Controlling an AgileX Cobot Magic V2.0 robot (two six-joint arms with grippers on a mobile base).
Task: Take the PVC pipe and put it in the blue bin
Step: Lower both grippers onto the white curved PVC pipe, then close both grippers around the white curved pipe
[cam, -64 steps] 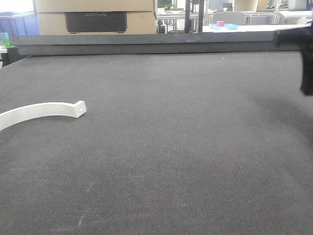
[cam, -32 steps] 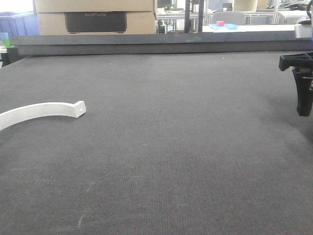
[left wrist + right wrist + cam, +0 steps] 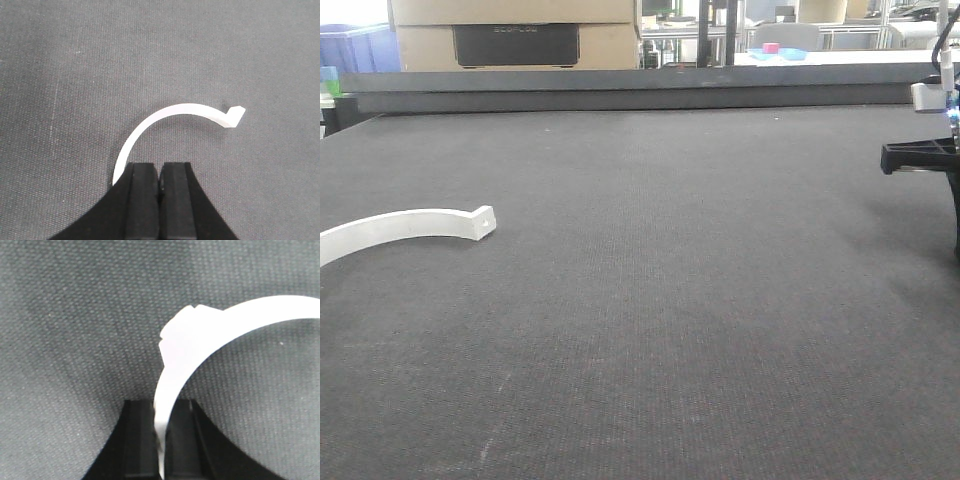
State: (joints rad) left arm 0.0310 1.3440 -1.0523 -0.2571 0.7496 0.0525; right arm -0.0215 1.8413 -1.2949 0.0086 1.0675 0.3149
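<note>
One PVC pipe (image 3: 410, 224), a slim white arc with a squared, holed end, lies flat on the dark mat at the left. From the left wrist it shows as the same arc (image 3: 165, 116). My left gripper (image 3: 160, 172) hovers shut and empty over its near end. A second white PVC pipe (image 3: 200, 337) rises from between the jaws of my right gripper (image 3: 160, 407), which is shut on it. In the front view only part of my right arm (image 3: 923, 155) shows at the right edge, and its pipe is out of frame. A blue bin (image 3: 355, 48) stands beyond the table's far left corner.
A dark raised rail (image 3: 640, 90) runs along the mat's far edge. Behind it stands a large cardboard box (image 3: 515, 35). Further back are tables with small coloured items (image 3: 778, 50). A green object (image 3: 330, 80) sits at the far left.
My right arm has come lower at the right edge of the front view, its finger sliding partly out of frame. The pipe on the mat has not moved.
</note>
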